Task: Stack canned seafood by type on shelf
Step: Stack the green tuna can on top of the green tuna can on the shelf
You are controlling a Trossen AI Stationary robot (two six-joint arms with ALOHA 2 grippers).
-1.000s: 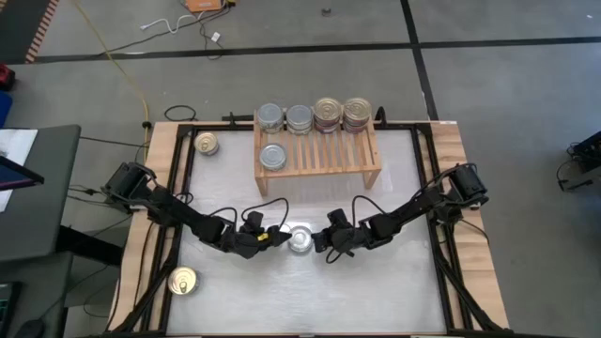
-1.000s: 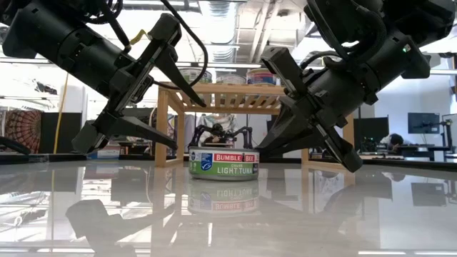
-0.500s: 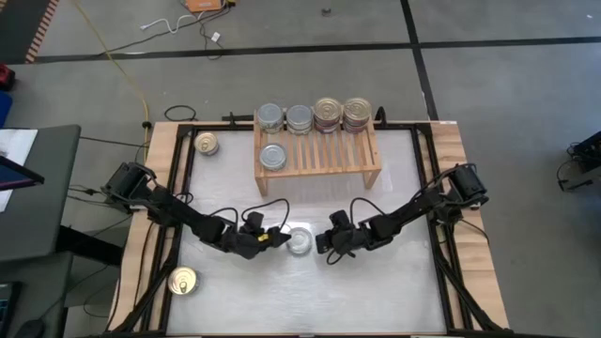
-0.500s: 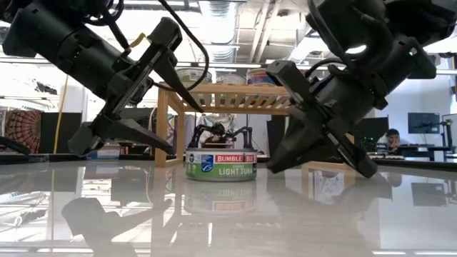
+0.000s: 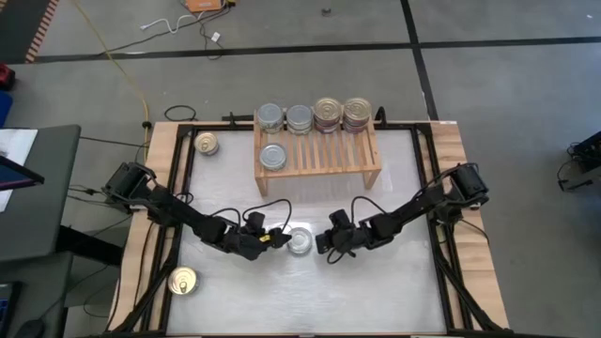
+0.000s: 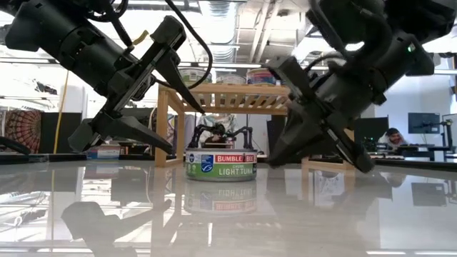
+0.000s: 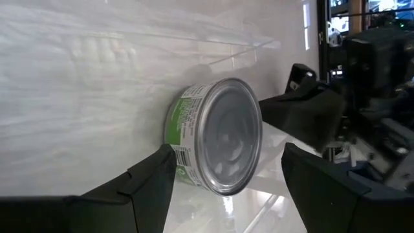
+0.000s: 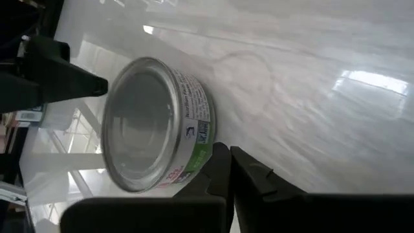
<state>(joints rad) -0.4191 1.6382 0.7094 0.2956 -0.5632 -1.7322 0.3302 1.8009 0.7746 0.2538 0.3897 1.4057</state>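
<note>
Lying flat on glossy white table [image 5: 376,282]: silver-topped tuna can [image 5: 300,241], well short of shelf [image 5: 319,155]. Flanking it for pickup: left gripper [image 5: 272,237] spread wide, right gripper [image 5: 322,243] nearly closed, empty.

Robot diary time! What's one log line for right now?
tuna can: on table, unheld | left tool: open beside it | right tool: nearly shut, beside it | shelf: several cans

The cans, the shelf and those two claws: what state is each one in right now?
Tuna can: upright on the table between both grippers, not held.
Left gripper: open, fingers beside the can.
Right gripper: nearly shut, beside the can.
Shelf: upright, holding cans.
Silver-top cans: on the shelf.
Gold-lid cans: stacked on the shelf.
Loose gold-lid cans: on the table, unsorted.
</note>
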